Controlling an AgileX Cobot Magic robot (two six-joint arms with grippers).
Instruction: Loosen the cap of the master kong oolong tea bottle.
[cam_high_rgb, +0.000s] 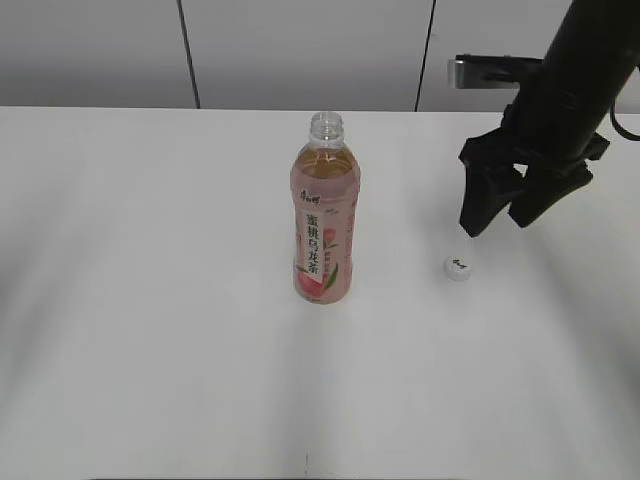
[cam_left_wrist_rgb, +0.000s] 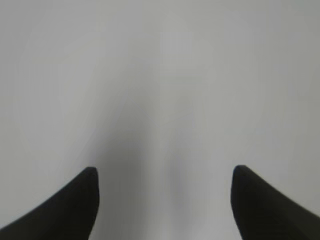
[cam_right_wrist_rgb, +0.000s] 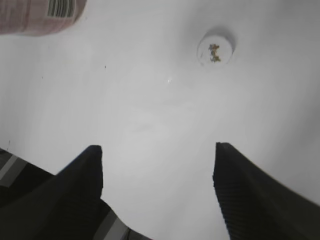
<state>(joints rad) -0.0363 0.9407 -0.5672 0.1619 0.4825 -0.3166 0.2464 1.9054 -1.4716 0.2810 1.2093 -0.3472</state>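
The master kong oolong tea bottle (cam_high_rgb: 325, 215) stands upright in the middle of the white table, its neck open with no cap on it. Its pink label edge shows in the right wrist view (cam_right_wrist_rgb: 42, 15). The small white cap (cam_high_rgb: 457, 268) lies on the table to the bottle's right, dark mark up; it also shows in the right wrist view (cam_right_wrist_rgb: 215, 49). My right gripper (cam_high_rgb: 497, 226) hangs open and empty just above and behind the cap (cam_right_wrist_rgb: 157, 150). My left gripper (cam_left_wrist_rgb: 165, 172) is open and empty over bare table; it is out of the exterior view.
The white table (cam_high_rgb: 150, 300) runs wide on all sides. A grey panelled wall (cam_high_rgb: 300, 50) stands behind it. The right arm (cam_high_rgb: 575, 80) reaches down from the upper right.
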